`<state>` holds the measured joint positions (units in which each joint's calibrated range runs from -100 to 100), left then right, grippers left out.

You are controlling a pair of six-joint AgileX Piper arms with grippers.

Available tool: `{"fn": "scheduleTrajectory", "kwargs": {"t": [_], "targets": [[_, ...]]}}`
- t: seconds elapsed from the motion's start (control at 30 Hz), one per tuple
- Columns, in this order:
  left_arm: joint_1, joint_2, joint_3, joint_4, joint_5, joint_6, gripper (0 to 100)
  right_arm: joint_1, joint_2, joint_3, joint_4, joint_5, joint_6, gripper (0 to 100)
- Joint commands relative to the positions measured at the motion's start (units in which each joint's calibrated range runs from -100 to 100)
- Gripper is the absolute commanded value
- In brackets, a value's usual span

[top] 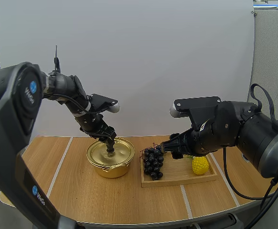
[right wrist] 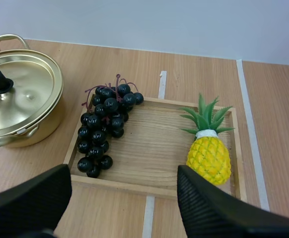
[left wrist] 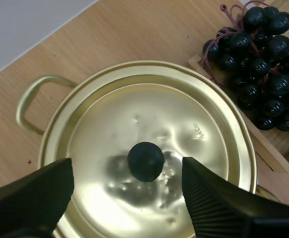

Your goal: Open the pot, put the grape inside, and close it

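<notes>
High view: at the left, the left pincer (top: 109,143) hangs directly over the gold pot (top: 111,167), its tips down at the black knob (left wrist: 145,161) in the middle of the lid (left wrist: 159,114). In the left wrist view its fingers (left wrist: 40,191) stand apart, one on each side of the knob and not touching it. It is open and lined up to close on the knob. The lid sits flat on the pot, so the opening step is not yet done. Just right of that pincer, beside the pot, the bunch of grapes (top: 153,161) lies at the left end of a wooden tray (top: 177,177) on the surface (top: 81,191), a short carry from the pot. A toy pineapple (top: 200,164) rests toward the tray's other end, under the right arm. The right pincer (top: 171,146) hovers just above and beside the grapes, its fingers (right wrist: 208,208) spread wide with nothing between them. It is probably placed there to take the bunch once the lid is off.
</notes>
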<state>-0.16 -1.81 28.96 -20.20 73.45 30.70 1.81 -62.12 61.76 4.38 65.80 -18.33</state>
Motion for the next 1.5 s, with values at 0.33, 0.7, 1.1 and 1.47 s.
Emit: {"fn": "scheduleTrajectory", "kwargs": {"t": [0.33,0.7,1.1,1.47], "targets": [[-2.79,5.12,-0.78,-0.18,-5.15,0.69,100,-0.19,-0.21,-0.49,-0.38,-1.21,-0.62,100],[-2.79,6.07,-0.80,0.89,-1.87,0.02,100,-0.19,-0.21,-0.49,-0.38,-1.21,-0.62,100],[-2.79,6.07,-0.80,1.92,0.06,-1.91,0,-0.19,-0.21,-0.49,-0.38,-1.21,-0.62,100],[-2.79,-1.03,-6.29,2.06,8.43,-3.84,0,-0.19,-0.21,-0.49,-0.38,-1.21,-0.62,100]]}}
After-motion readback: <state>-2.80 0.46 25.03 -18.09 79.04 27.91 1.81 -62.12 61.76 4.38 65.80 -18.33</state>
